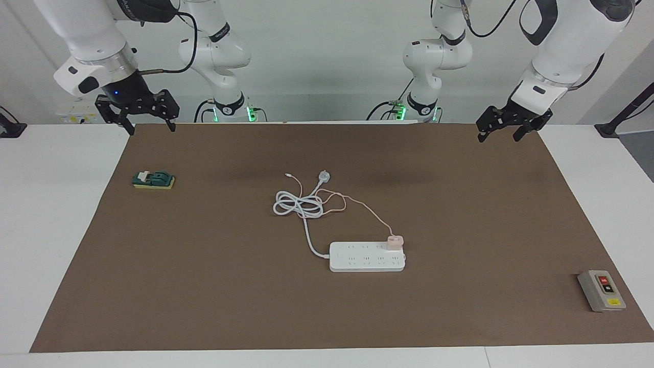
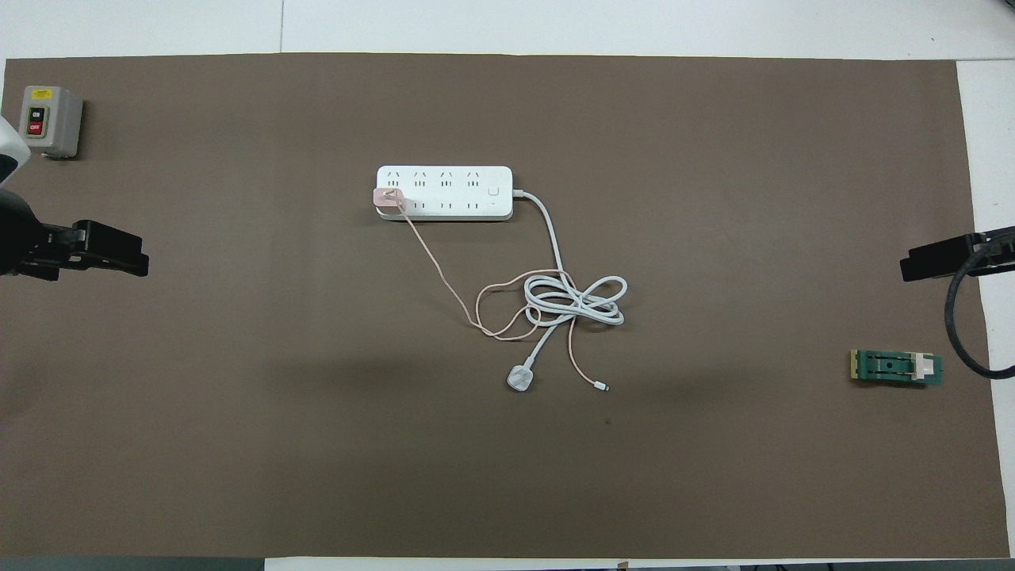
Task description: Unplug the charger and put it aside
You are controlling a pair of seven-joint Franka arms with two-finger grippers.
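Observation:
The charger (image 1: 395,241), a small pale pink cube, is plugged into the white power strip (image 1: 357,263) at the strip's end toward the left arm. In the overhead view the charger (image 2: 388,198) sits on the strip (image 2: 460,178) too. Its thin pink cable (image 1: 369,210) runs toward the robots and loops through the strip's coiled white cord (image 1: 299,204), which ends in a round white plug (image 1: 324,177). My right gripper (image 1: 149,128) is open and empty over the mat's right end. My left gripper (image 1: 499,137) is open and empty over the mat's left end.
A grey switch box (image 1: 602,290) stands at the left arm's end, farther from the robots than the strip. A small green and yellow block (image 1: 153,180) lies at the right arm's end. A brown mat (image 1: 204,286) covers the table.

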